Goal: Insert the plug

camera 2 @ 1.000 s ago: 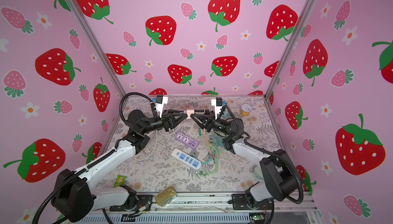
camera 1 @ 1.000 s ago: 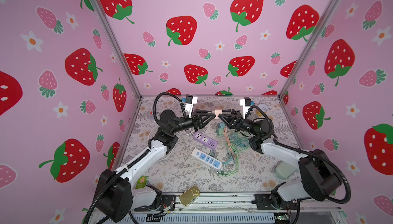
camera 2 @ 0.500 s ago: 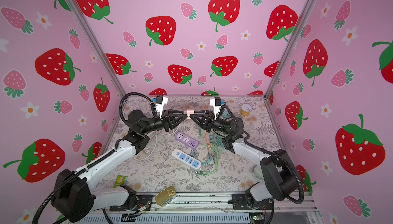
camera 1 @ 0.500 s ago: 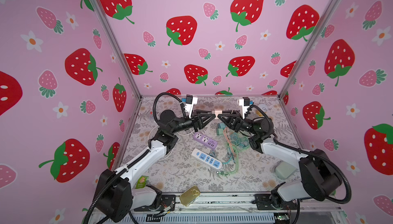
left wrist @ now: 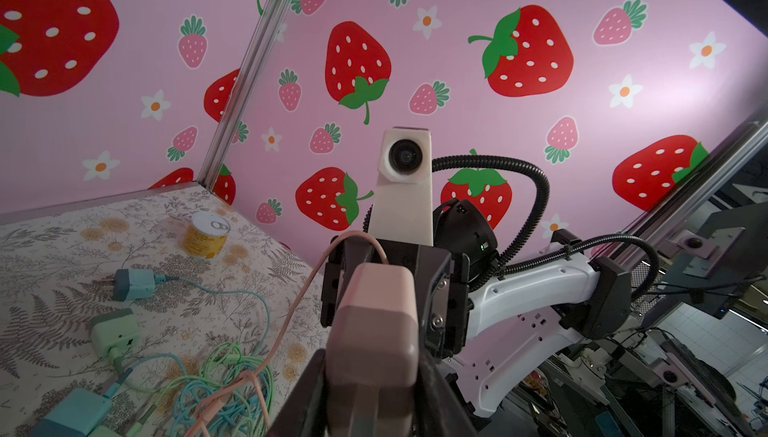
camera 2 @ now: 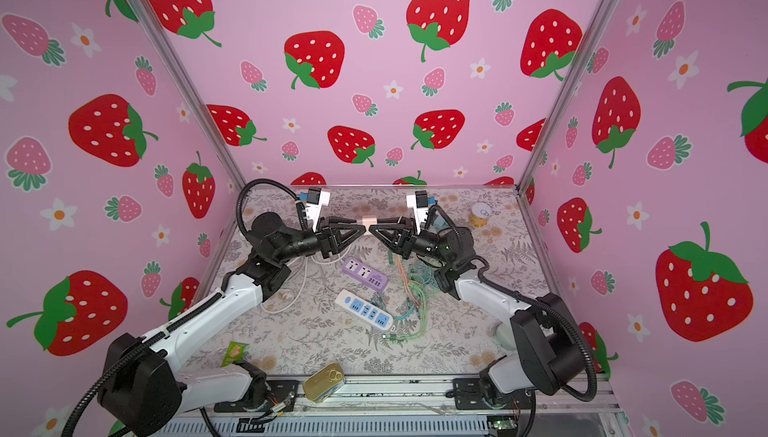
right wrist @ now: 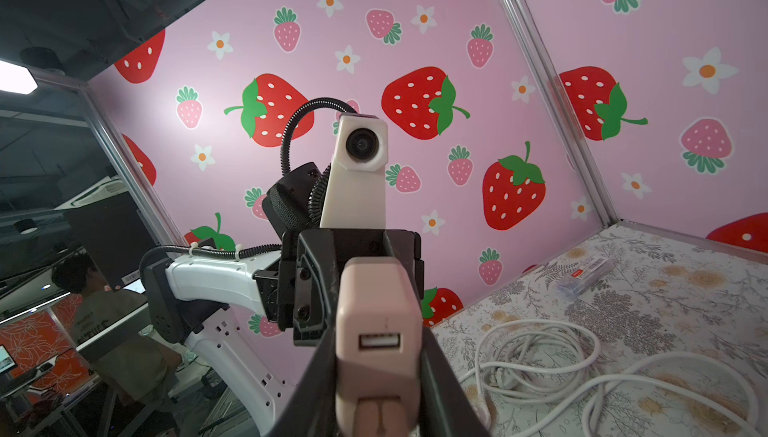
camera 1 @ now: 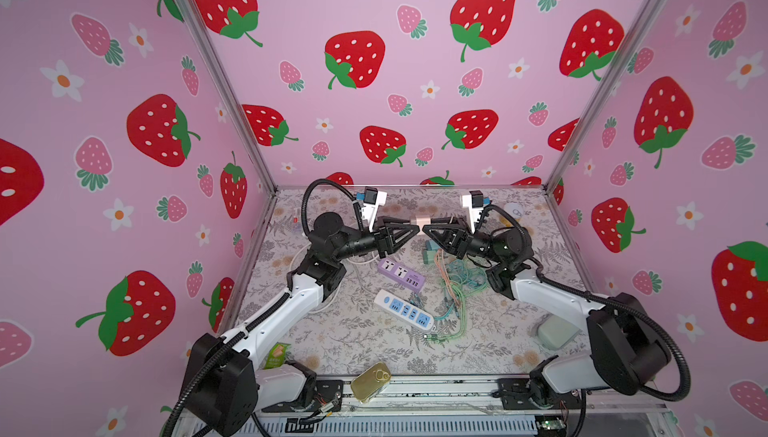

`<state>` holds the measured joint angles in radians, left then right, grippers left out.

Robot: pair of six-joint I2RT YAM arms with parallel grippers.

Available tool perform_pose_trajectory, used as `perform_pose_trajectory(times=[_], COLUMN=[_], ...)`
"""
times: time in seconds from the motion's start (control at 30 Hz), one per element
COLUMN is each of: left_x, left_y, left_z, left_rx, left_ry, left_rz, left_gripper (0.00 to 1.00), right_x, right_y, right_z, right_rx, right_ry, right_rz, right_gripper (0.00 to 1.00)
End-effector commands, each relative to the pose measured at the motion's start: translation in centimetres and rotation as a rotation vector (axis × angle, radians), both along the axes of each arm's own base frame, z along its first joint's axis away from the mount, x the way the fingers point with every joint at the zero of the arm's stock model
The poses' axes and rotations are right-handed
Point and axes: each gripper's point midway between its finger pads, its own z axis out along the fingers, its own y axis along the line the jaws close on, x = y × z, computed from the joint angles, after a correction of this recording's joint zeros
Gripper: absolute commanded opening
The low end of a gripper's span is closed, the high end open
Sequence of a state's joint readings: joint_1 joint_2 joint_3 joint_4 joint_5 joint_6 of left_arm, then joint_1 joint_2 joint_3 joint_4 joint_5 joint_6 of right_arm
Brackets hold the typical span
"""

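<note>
Left wrist view: left gripper (left wrist: 370,389) flanks pink charger plug (left wrist: 374,322), grip unclear, fingertips cut off; right gripper (right wrist: 376,372) pinches it.

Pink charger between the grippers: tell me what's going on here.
In mid-air above the table, the right gripper is closed on one end of the pink charger. The left gripper flanks the other end, and whether it grips is unclear. The purple power strip and the white-and-blue power strip lie below, the charger in neither.

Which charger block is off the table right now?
The pink charger block, in the air between the left gripper and right gripper; the blue charger and green charger lie on the table.
</note>
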<state>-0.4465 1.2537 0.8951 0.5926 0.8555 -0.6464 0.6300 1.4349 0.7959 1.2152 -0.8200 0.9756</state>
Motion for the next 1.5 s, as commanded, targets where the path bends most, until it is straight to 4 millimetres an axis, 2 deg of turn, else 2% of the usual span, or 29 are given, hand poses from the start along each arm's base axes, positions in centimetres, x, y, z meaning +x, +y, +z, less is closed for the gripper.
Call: perform_pose_trajectory(times=[0.0, 0.17, 0.3, 0.47, 0.7, 0.9, 1.3, 1.47], left_x=[0.1, 0.1, -0.1, -0.6, -0.8, 0.0, 0.7, -0.2], left_y=[0.5, 1.3, 2.0, 3.0, 5.4, 7.1, 5.9, 3.4], left_z=[1.0, 0.7, 0.6, -0.2, -1.6, -3.4, -7.0, -8.0], left_rx=[-0.005, -0.003, -0.004, 0.021, 0.061, 0.134, 0.184, 0.208], left_ry=[-0.004, -0.002, -0.004, 0.003, 0.011, 0.045, 0.132, 0.135], left_rz=[0.009, 0.035, 0.064, 0.094, 0.208, 0.322, 0.257, 0.136], left_gripper=[0.45, 0.63, 0.72, 0.73, 0.77, 0.78, 0.76, 0.76], right_x=[-0.5, 0.1, 0.8, 1.6, 2.4, 2.6, 2.6, 2.1], right_y=[-0.8, -1.5, -1.7, -2.3, -3.1, -4.0, -6.6, -7.0], right_z=[2.9, 3.2, 3.5, 4.3, 5.8, 7.4, 10.0, 11.1], right_rx=[0.030, 0.001, -0.038, -0.093, -0.188, -0.213, -0.258, -0.245], right_ry=[-0.099, -0.111, -0.127, -0.156, -0.214, -0.237, -0.270, -0.290], right_rz=[-0.042, -0.078, -0.110, -0.164, -0.254, -0.284, -0.360, -0.357], right_gripper=[0.06, 0.05, 0.05, 0.05, 0.05, 0.05, 0.05, 0.05])
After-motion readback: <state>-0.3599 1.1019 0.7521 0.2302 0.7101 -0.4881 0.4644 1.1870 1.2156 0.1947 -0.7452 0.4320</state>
